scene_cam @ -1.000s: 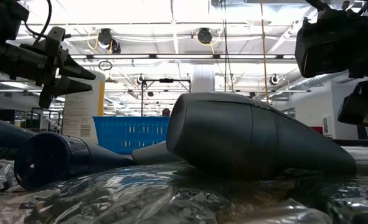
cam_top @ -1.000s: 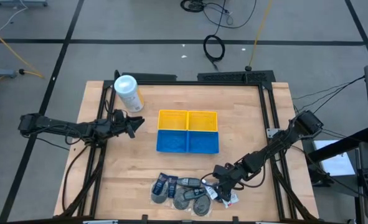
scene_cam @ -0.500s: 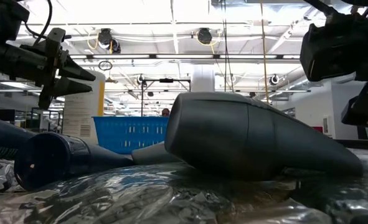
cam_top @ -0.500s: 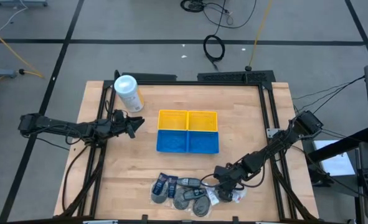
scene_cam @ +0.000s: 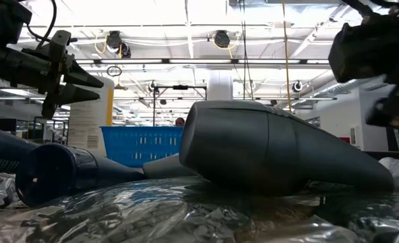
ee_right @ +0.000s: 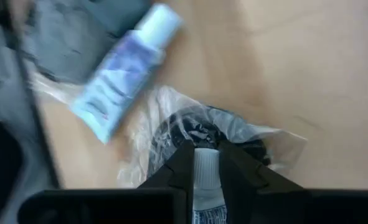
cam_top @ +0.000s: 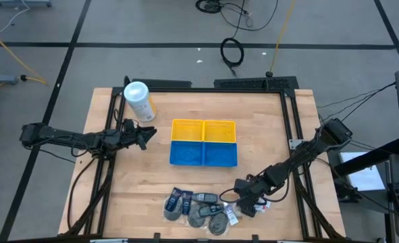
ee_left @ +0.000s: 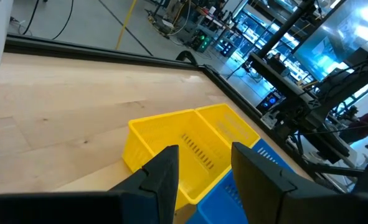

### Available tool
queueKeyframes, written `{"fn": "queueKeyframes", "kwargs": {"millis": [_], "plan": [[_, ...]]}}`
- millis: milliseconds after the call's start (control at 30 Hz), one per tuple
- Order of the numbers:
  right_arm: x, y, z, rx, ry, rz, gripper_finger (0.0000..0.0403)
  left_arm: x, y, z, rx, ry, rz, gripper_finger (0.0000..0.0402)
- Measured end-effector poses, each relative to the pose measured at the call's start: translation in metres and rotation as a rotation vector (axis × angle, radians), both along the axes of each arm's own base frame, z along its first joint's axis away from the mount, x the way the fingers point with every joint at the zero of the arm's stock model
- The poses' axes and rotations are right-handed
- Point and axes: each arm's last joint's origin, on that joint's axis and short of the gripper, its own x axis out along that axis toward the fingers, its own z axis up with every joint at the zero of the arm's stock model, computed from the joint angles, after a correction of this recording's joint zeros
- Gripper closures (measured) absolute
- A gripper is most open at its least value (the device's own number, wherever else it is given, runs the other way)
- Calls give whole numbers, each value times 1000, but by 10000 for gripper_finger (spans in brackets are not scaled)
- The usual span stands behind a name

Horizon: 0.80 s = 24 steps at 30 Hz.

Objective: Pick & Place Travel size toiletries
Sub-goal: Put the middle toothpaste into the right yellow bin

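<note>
The travel size toiletries (cam_top: pixel 199 206) lie in a heap at the table's near edge: dark blue packets, grey round clear-wrapped pieces and small white tubes. My right gripper (cam_top: pixel 248 204) is at the heap's right end, shut on a small white tube (ee_right: pixel 206 171). Past its fingers, a clear-wrapped dark piece (ee_right: pixel 202 134) and a white-and-blue tube (ee_right: pixel 124 71) lie flat on the wood. My left gripper (cam_top: pixel 145 135) waits open above the table's left half, left of the trays. In the low view a grey round piece (scene_cam: pixel 273 152) fills the foreground. My right gripper pinches the small white tube between its two fingers (ee_right: pixel 182 167). The tube's white end (ee_right: pixel 206 163) shows in the gap, and its printed body runs back along the fingers. The fingers slant down from the table's right. Whether the tube is clear of the table I cannot tell.
A yellow tray (cam_top: pixel 203 130) and a blue tray (cam_top: pixel 203 153) sit one behind the other mid-table. A large white canister with a yellow label (cam_top: pixel 138 100) stands at the far left corner. Bare wood lies between the trays and the heap.
My right gripper has shifted a little toward the table's right, away from the heap, and has closed. The small white pieces beside it have shifted on the wood.
</note>
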Motion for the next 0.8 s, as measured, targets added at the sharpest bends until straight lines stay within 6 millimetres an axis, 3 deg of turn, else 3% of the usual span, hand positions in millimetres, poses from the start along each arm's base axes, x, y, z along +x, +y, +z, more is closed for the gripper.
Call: {"fn": "queueKeyframes", "kwargs": {"millis": [400,800], "plan": [[4,-29,35,-78,-165,-9,364,0,0,0,3,1,0,256],[22,-81,65,-180,-391,-6,364,0,0,0,3,1,0,256]]}}
